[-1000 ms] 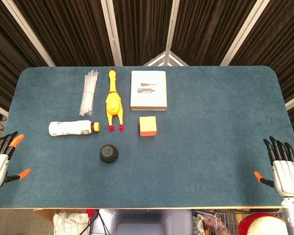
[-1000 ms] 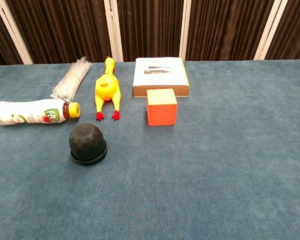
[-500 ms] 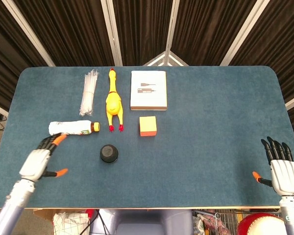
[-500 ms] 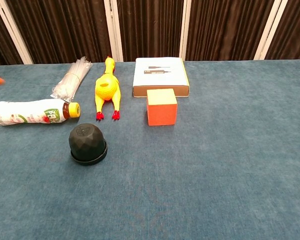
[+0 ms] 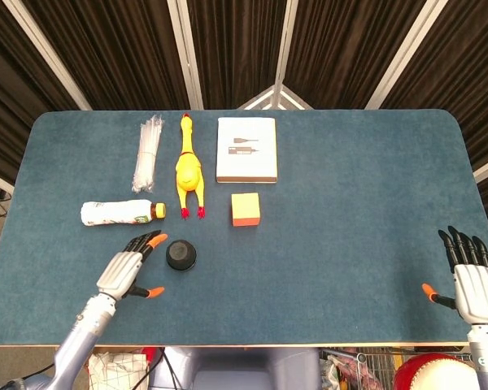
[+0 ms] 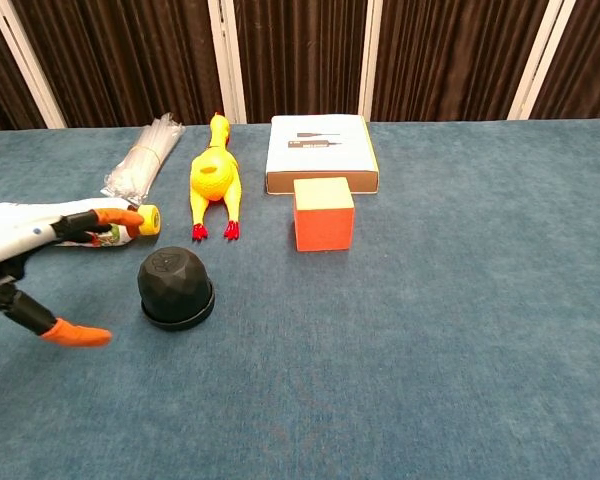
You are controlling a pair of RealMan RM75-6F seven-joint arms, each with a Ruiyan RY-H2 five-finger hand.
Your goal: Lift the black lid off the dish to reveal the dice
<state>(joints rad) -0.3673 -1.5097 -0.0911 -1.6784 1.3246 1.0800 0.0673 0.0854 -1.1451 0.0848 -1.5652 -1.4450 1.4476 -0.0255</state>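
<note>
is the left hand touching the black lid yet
Apart. The head view shows blue tabletop between the left hand and the black lid; the chest view shows that gap too.

Blue felt desk (image 5: 350, 203). Black faceted lid (image 6: 175, 283). Yellow rubber chicken (image 5: 188, 168) with red feet. Orange cube (image 6: 323, 213) with a cream top. White box (image 5: 246, 149). White bottle (image 5: 118, 212), yellow cap. Both white hands have orange fingertips (image 6: 77, 334).

The black lid (image 6: 175, 285) hides the dish and dice.
</note>
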